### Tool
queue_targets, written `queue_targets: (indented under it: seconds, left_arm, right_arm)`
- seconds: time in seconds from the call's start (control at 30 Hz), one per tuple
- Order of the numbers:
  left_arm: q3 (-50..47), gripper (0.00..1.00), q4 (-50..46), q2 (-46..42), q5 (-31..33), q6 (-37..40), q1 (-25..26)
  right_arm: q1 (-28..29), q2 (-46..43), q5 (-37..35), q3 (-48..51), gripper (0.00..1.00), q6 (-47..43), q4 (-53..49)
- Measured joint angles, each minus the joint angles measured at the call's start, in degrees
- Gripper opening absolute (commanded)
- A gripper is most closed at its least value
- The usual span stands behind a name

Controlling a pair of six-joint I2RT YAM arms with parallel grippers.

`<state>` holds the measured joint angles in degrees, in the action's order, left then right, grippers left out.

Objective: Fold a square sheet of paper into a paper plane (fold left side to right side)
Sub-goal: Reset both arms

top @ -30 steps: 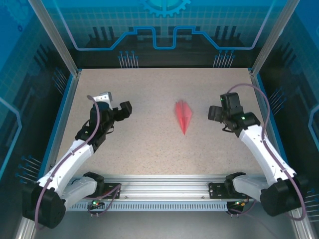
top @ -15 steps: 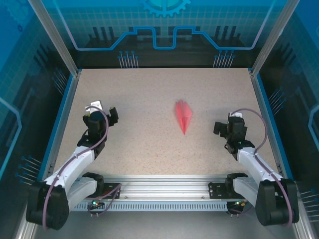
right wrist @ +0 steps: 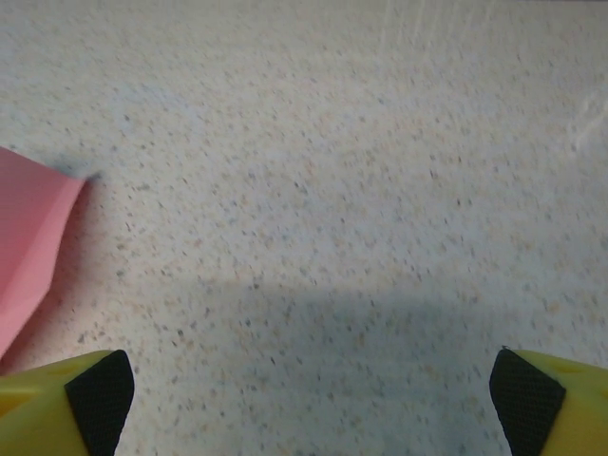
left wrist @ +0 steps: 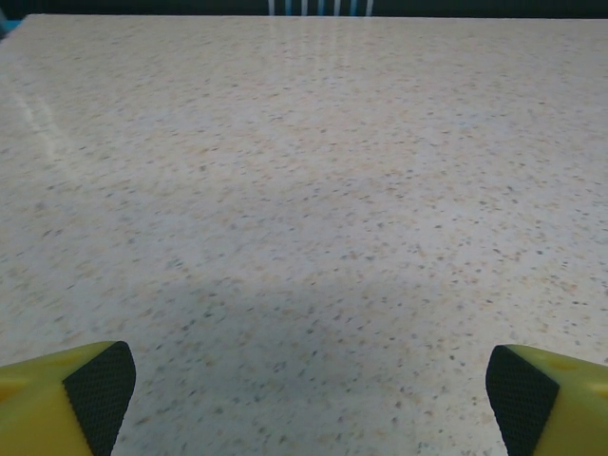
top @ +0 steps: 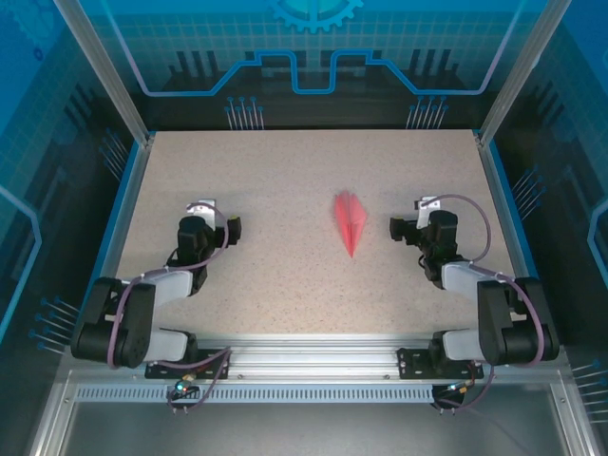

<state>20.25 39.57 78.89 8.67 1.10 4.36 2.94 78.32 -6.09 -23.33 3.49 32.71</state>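
The square sheet of paper lies folded into a slim pink-red paper plane near the middle of the table, its sharp tip pointing toward the arms. My left gripper hovers at the left, well away from the plane, open, with bare tabletop between its fingers. To the right of the plane, a short gap away, my right gripper is open and holds nothing. An edge of the paper plane shows at the left of the right wrist view.
The speckled beige table is bounded by blue rails at its left and right sides and a glass back wall. Both arms are folded back close to their bases at the near rail.
Both arms have lowered their grippers toward the table. The paper plane has stayed where it was.
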Motion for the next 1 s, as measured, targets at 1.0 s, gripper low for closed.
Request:
queue_targets:
  seconds: [1.0]
  left_arm:
    - [2.86, 0.99, 4.63, 7.69, -6.8, -1.11, -4.44]
  right_arm:
    - [0.13, 7.63, 3.1, -0.04, 1.0, -3.37, 8.9]
